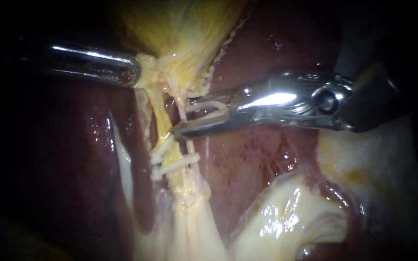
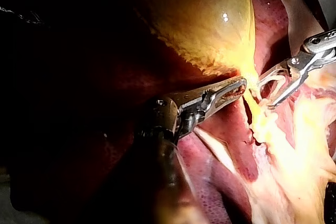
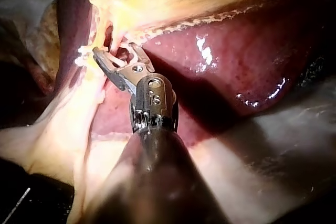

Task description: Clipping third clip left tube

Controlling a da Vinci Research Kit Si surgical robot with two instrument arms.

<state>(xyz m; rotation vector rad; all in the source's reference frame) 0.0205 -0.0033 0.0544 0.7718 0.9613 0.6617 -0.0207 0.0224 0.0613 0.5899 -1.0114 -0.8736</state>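
The liver (image 1: 267, 159) backs the field, with the gallbladder (image 1: 185, 29) above it. Your left instrument (image 1: 134, 75) pinches its neck in its claw, likely to stretch the tube (image 1: 188, 147). Your right instrument (image 1: 185, 116) holds an open clip (image 1: 214, 107) in its claw, beside that tube above the lower clips (image 1: 177, 164)

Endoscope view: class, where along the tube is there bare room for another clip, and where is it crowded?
Bare: the tube between the two clips and the right instrument's loaded clip. Crowded: above, where the left instrument grips the gallbladder.

Stamped mark (image 3: 154, 98), possibly letters, on right instrument (image 3: 115, 53); nothing else.
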